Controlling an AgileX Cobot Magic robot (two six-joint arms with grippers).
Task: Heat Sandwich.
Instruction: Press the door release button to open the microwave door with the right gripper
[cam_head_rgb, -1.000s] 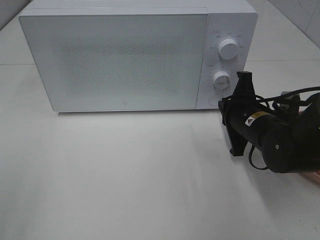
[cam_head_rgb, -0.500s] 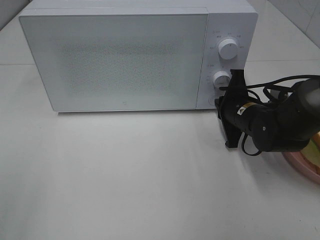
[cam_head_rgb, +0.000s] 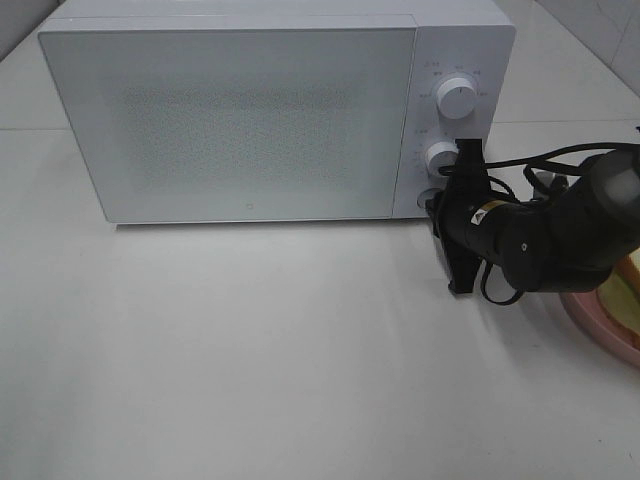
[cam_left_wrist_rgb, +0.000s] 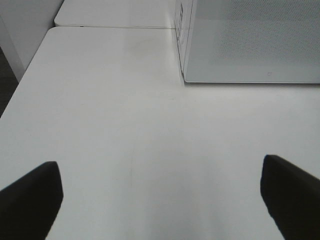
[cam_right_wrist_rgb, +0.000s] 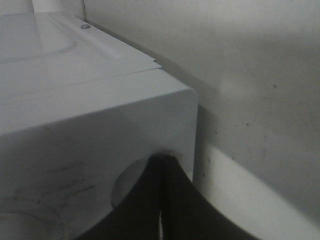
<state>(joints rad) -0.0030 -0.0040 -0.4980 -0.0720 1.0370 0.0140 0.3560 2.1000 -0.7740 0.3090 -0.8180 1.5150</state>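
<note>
Left gripper (cam_left_wrist_rgb: 160, 200): jaws spread wide over bare table (cam_head_rgb: 250, 380), with open room all round. At the table's right edge, the plate (cam_head_rgb: 603, 328) carries the sandwich (cam_head_rgb: 627, 290), partly hidden by the right arm. Right gripper (cam_right_wrist_rgb: 161, 172): I read its jaws pressed together, tips on the round button (cam_right_wrist_rgb: 125, 187) near the microwave (cam_head_rgb: 240, 110) corner. Door closed. Dial markings and the arm label (cam_head_rgb: 490, 213) are unreadable.
</note>
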